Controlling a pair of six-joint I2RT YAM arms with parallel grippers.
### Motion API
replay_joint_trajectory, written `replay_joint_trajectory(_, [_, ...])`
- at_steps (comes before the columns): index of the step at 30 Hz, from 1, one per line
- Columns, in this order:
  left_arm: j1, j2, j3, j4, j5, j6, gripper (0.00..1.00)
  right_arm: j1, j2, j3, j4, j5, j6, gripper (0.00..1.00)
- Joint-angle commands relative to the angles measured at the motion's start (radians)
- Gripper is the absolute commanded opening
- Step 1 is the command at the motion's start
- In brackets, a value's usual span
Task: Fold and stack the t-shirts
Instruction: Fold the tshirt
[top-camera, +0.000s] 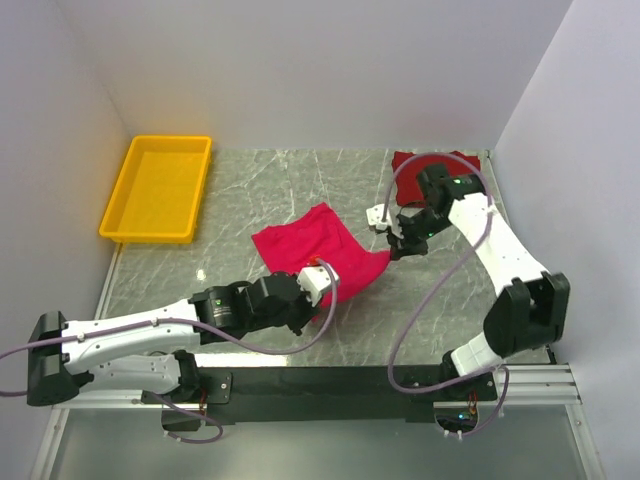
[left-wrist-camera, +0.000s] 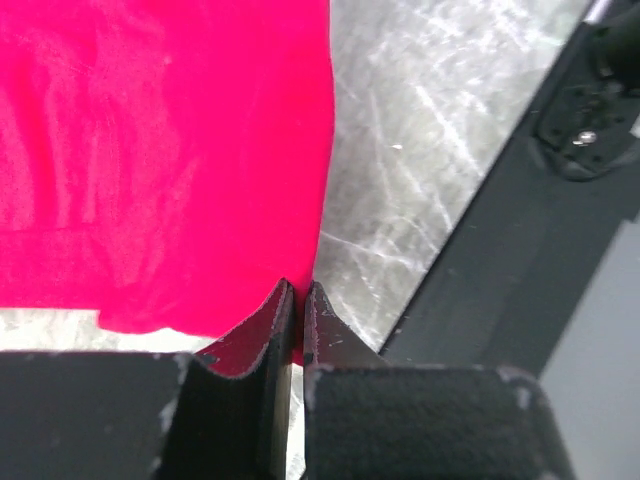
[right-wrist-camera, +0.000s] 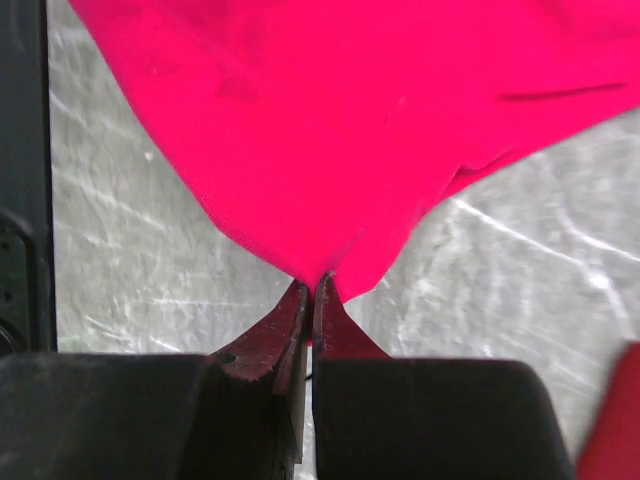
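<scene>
The pink shirt (top-camera: 312, 245) is held partly up off the counter (top-camera: 250, 185) by both grippers, to the right of the tray (top-camera: 147, 237) and a little nearer the arm bases than the tray, well apart from it. Its cloth is creased and uneven in outline, with one corner pointing toward the back wall and another drawn out on the side away from the tray.

The left gripper (left-wrist-camera: 298, 300) is clenched on the pink shirt's near edge. In the left wrist view its two dark fingers (left-wrist-camera: 250, 340) are pressed together with a sliver of pink cloth pinched between the tips, and bare counter shows just beside them. From above, this grip sits at the part of the shirt that is farthest forward of the tray.

The right gripper (right-wrist-camera: 312, 295) is likewise clamped on the pink shirt, at the drawn-out corner on the side away from the tray. In the right wrist view the cloth narrows to a point that runs straight into the closed fingertips. That corner is lifted off the counter.

The maroon shirt (top-camera: 408, 160) sits as a compact patch by the back wall, far to the right of the tray and level with its far end. The right arm crosses in front of it and hides part of it. It does not touch the pink shirt
</scene>
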Motion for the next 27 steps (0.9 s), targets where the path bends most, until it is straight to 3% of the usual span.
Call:
replay_joint_trajectory(1, [0.020,-0.040,0.048,-0.009,0.106,-0.027,0.01,-0.010,-0.116,0.061,-0.154,-0.097,0.050,0.00])
replay_joint_trajectory(8, [0.031,-0.083,0.034,-0.005,0.154,-0.131,0.01,-0.012,-0.210,0.106,-0.154,-0.159,0.146,0.00])
replay_joint_trajectory(12, [0.057,-0.168,-0.038,0.046,0.082,-0.191,0.01,-0.006,-0.186,0.147,-0.142,-0.180,0.179,0.00])
replay_joint_trajectory(18, [0.253,-0.245,-0.124,0.127,0.080,-0.186,0.01,0.022,-0.098,0.161,0.017,-0.173,0.313,0.00])
replay_joint_trajectory(21, [0.349,-0.200,-0.125,0.161,0.143,-0.153,0.01,0.033,-0.023,0.188,0.100,-0.162,0.399,0.00])
replay_joint_trajectory(27, [0.437,-0.042,-0.081,0.179,0.223,-0.096,0.01,0.033,0.103,0.262,0.155,-0.160,0.494,0.00])
